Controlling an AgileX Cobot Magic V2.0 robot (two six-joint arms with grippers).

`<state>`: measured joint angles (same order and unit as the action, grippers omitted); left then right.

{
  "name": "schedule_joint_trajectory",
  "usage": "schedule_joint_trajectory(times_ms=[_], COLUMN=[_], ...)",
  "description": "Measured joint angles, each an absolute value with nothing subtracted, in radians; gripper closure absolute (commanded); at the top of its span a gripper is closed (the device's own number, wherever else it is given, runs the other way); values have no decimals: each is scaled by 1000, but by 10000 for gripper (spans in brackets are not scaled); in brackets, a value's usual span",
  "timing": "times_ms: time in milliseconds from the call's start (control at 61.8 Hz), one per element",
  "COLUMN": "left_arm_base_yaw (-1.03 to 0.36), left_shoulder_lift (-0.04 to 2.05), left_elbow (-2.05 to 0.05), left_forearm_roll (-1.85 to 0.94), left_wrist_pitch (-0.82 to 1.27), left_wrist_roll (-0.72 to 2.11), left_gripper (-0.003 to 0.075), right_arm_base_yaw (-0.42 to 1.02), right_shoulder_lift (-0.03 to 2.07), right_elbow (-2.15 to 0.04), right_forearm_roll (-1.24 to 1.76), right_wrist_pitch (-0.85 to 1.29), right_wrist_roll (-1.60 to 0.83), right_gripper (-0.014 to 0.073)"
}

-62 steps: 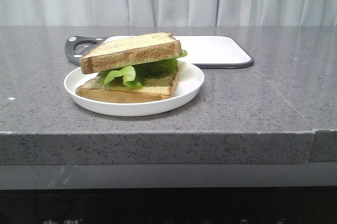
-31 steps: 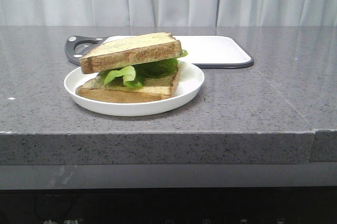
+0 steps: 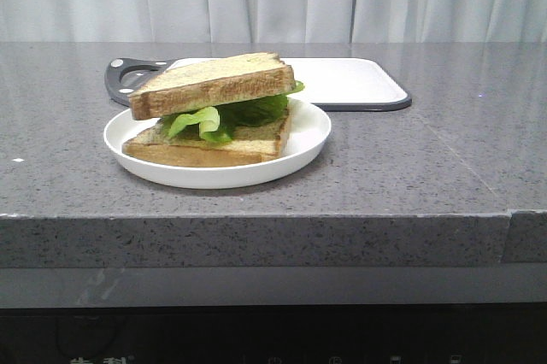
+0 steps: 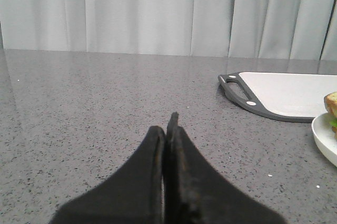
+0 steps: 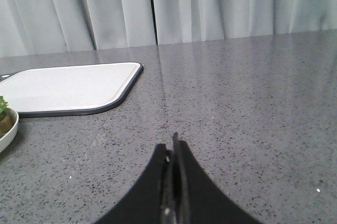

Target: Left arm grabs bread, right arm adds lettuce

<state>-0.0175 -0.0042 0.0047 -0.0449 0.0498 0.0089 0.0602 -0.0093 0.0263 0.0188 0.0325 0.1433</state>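
Observation:
On a white plate [image 3: 303,143] sits a sandwich: a thin slice of toast at the bottom, the green frilly lettuce [image 3: 224,118] in the middle, and the thick bread [image 3: 209,82] on top, tilted. Neither arm appears in the front view. My left gripper [image 4: 167,128] is shut and empty, low over the bare counter; in its view the plate's rim [image 4: 322,139] and a corner of the bread [image 4: 331,103] show at the edge. My right gripper [image 5: 170,148] is also shut and empty above the counter, with the plate's rim [image 5: 7,132] and a bit of lettuce [image 5: 2,104] at the edge of its view.
A white cutting board [image 3: 342,80] with a dark rim and a handle [image 3: 128,73] lies behind the plate; it also shows as the board [image 4: 287,91] and board [image 5: 68,86] in the wrist views. The grey stone counter's front edge [image 3: 256,219] runs below the plate. Curtains hang behind.

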Motion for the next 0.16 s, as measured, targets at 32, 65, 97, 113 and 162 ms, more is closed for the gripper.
schedule_joint_trajectory(times_ms=[32,65,97,113,162], left_arm_base_yaw=[-18,-18,-18,-18,-18], left_shoulder_lift=[-4,-4,-4,-4,-4], left_elbow=[5,5,5,5,5], left_forearm_roll=[-45,-45,-45,-45,-45], left_wrist_pitch=[50,50,50,50,50], left_wrist_roll=[9,9,9,9,9], left_gripper=[741,741,741,741,741], right_arm_base_yaw=[60,60,60,60,60], right_shoulder_lift=[-9,-9,-9,-9,-9], right_elbow=[26,26,26,26,26], right_forearm_roll=[19,19,19,19,19], right_wrist_pitch=[33,33,33,33,33], right_wrist_roll=[143,143,143,143,143], right_gripper=[661,661,661,661,661])
